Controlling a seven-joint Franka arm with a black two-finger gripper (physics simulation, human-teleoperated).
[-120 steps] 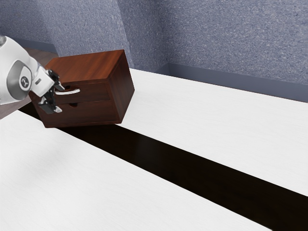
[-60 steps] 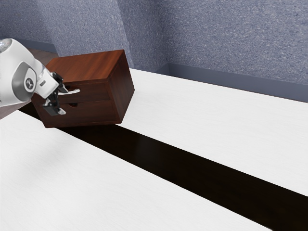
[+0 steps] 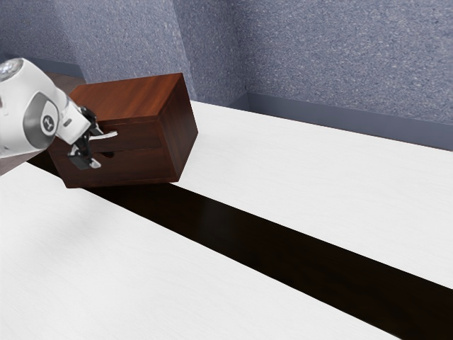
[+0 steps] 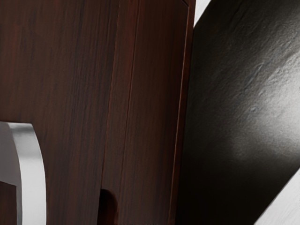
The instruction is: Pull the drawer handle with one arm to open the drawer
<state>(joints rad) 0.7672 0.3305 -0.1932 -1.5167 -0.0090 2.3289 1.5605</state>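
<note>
Edging closer, we are bringing the gripper [image 3: 90, 143] up to the handle [image 3: 107, 132] of the shut-looking drawer [image 3: 141, 136] in the box [image 3: 134, 92] at the table's [image 3: 318, 177] far edge, jaws spread, gripping nothing, straddling the handle, whose long axis is lying level just ahead.

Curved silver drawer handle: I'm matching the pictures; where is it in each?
Exterior view: the curved silver drawer handle is on the dark wooden cabinet's front, near the exterior view's left.
Wrist view: it lies against that wood front, apart from the table's black strip.
Shared landmark: the black strip.
</note>
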